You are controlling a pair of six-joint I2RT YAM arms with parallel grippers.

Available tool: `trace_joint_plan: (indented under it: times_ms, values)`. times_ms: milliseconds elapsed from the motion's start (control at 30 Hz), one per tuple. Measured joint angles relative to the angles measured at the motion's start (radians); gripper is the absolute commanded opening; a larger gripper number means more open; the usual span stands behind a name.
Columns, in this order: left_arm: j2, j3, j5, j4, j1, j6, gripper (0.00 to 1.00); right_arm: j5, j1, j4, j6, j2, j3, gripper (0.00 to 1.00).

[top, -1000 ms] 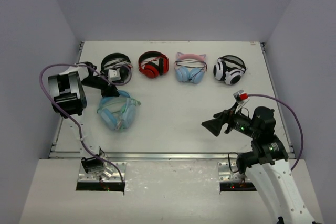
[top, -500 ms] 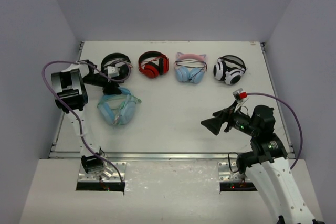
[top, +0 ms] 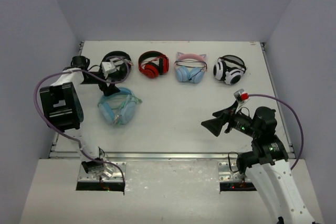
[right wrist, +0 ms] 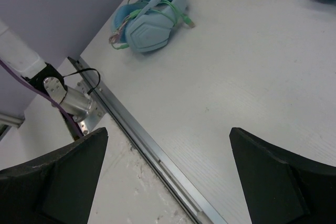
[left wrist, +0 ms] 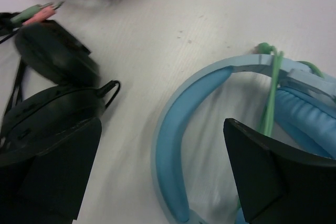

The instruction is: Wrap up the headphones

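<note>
The light-blue headphones [top: 118,108] lie flat on the table's left side, with the pale-green cable [left wrist: 270,95] wound over the band and earcups. My left gripper [top: 110,85] hovers over their far end and is open. In the left wrist view the blue band [left wrist: 176,129] curves between the spread fingers [left wrist: 58,171] and touches neither. My right gripper [top: 212,126] is open and empty, well to the right of the headphones. It hangs over the table's near edge, and the right wrist view shows the headphones [right wrist: 149,24] far off.
Four other pairs line the back of the table: black [top: 115,64], red [top: 153,64], pink cat-ear with blue cups [top: 190,69], and white-and-black [top: 229,69]. The black pair [left wrist: 47,77] lies close to my left finger. A metal rail [right wrist: 147,145] edges the table front.
My left gripper has gone from shut to wide open at the headphones' far end, and has risen. The right arm has not moved.
</note>
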Motion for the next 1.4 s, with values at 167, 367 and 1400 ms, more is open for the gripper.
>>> trace_joint_plan:
  times_ms: [167,367,1400]
  values:
    - [-0.127,-0.103,-0.131,0.239,-0.014,-0.218,1.00,-0.003,0.000,0.003,0.002,-0.011,0.000,0.99]
    - [-0.342,-0.248,-0.354,0.540,-0.106,-0.564,1.00,0.011,0.000,0.002,-0.010,0.021,0.001,0.99]
    - [-1.502,-0.587,-1.287,0.225,-0.264,-1.643,1.00,0.877,0.014,-0.628,-0.205,0.019,0.459,0.99]
